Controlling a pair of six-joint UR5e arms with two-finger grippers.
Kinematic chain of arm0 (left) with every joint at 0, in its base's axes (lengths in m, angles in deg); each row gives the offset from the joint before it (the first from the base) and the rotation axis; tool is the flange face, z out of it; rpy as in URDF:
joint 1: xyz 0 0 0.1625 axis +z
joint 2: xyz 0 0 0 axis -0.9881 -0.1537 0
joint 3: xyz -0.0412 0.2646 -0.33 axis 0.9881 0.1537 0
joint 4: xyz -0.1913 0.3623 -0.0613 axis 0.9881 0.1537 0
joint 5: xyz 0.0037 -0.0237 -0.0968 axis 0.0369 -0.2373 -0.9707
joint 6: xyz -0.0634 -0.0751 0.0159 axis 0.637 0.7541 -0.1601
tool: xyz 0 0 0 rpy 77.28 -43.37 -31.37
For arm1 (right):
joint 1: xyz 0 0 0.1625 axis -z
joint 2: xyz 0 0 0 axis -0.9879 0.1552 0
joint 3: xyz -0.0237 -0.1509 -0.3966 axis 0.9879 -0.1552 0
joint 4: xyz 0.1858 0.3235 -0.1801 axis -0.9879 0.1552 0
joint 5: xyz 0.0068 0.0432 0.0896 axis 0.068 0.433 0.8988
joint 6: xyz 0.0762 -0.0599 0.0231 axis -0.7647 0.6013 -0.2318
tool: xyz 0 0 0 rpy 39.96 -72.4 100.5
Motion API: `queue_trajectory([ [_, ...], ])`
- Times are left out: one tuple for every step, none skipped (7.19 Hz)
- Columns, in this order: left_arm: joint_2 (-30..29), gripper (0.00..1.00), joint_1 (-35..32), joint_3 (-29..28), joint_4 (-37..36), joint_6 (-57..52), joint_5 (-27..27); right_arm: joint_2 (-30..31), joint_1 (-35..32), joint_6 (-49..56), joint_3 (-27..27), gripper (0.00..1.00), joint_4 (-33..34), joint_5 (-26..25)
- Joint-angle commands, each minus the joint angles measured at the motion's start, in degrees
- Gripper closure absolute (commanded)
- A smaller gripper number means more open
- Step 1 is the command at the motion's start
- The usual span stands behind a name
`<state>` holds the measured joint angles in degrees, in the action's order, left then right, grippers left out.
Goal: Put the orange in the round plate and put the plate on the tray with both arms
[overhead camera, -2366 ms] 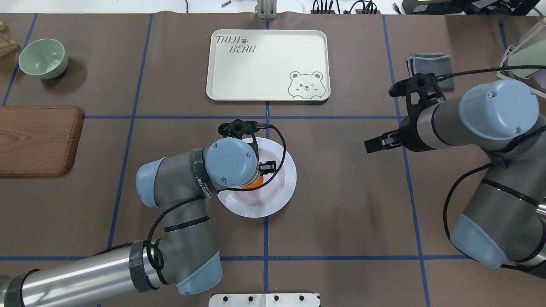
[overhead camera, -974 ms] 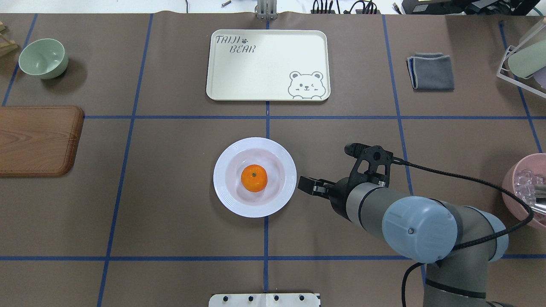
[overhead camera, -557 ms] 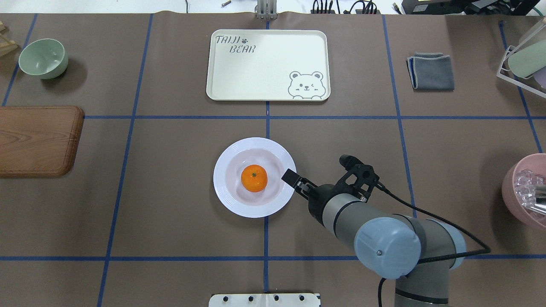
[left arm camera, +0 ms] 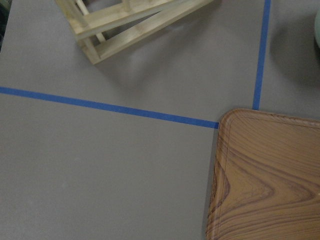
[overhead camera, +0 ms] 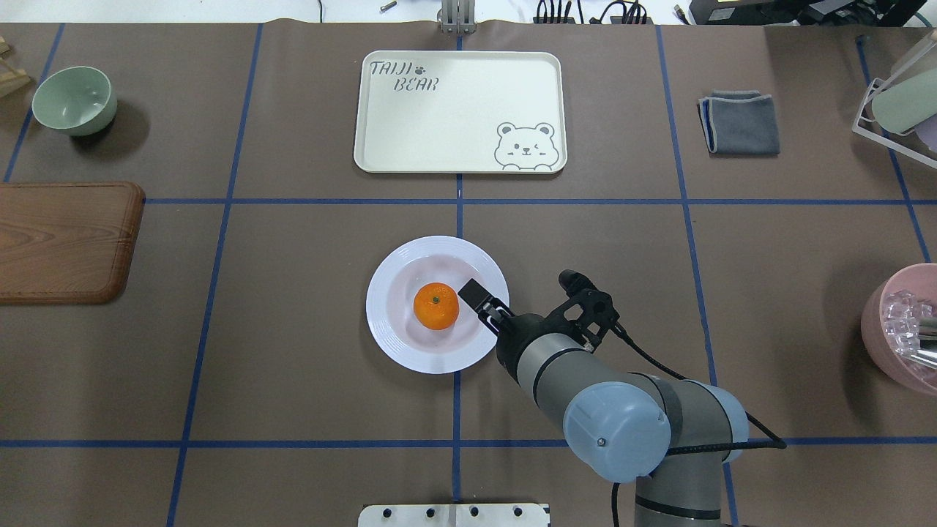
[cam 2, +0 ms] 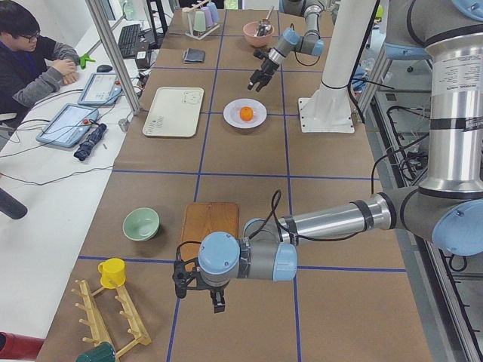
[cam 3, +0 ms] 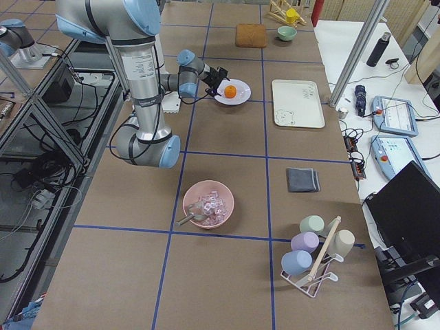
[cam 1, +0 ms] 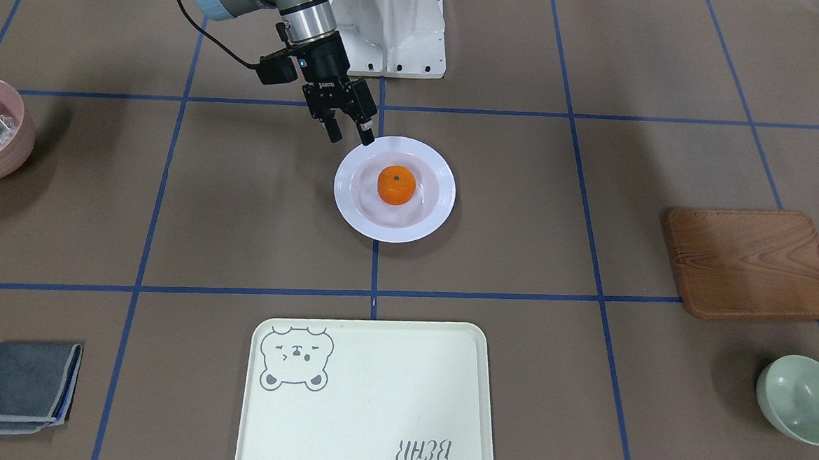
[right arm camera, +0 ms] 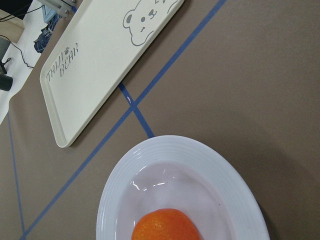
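The small bright-orange mandarin (overhead camera: 436, 306) lies free in the glossy white round plate (overhead camera: 384, 333), well apart from the cream bear-printed tray (overhead camera: 454, 110). The left hand (cam 2: 217, 301) has withdrawn, and I cannot tell how far open it is. The right hand (cam 1: 350, 137), spread and empty, hovers above the plate's rim, likely to grip it.

A: Count, fruit and dishes?
B: One orange (overhead camera: 436, 306), one round plate (overhead camera: 388, 333), one tray (overhead camera: 461, 117). Two bowls: green bowl (overhead camera: 74, 99), pink bowl (overhead camera: 875, 322).
A: Remainder on the tabletop?
B: One wooden board (overhead camera: 62, 241), one grey cloth (overhead camera: 739, 123). Two arms: right arm (overhead camera: 615, 395), left arm (cam 2: 324, 222).
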<state>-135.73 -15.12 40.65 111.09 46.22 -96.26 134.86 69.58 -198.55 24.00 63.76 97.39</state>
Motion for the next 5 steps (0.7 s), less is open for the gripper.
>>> queue_trajectory([
  [0.77, 0.02, 1.09, 2.9, -3.77, 0.51, -0.09, -0.36, -1.07, -0.36, -0.67, 0.04, -5.15, -0.24],
  [0.68, 0.02, 1.97, 5.44, -9.27, 0.42, 0.26, -0.45, -1.34, -0.71, -3.55, 0.04, -8.86, -0.33],
  [1.55, 0.02, 2.15, 7.04, -10.02, 0.42, 0.17, -0.54, -1.26, -1.15, -4.62, 0.04, -9.5, -0.33],
  [3.04, 0.02, 2.67, 9.58, -10.46, 0.51, 0.09, -0.45, -1.25, -1.33, -4.89, 0.04, -9.6, -0.42],
  [2.88, 0.02, 2.85, 11.86, -14.38, 0.42, 0.26, -0.36, -1.25, -1.77, -4.98, 0.04, -9.6, -1.03],
])
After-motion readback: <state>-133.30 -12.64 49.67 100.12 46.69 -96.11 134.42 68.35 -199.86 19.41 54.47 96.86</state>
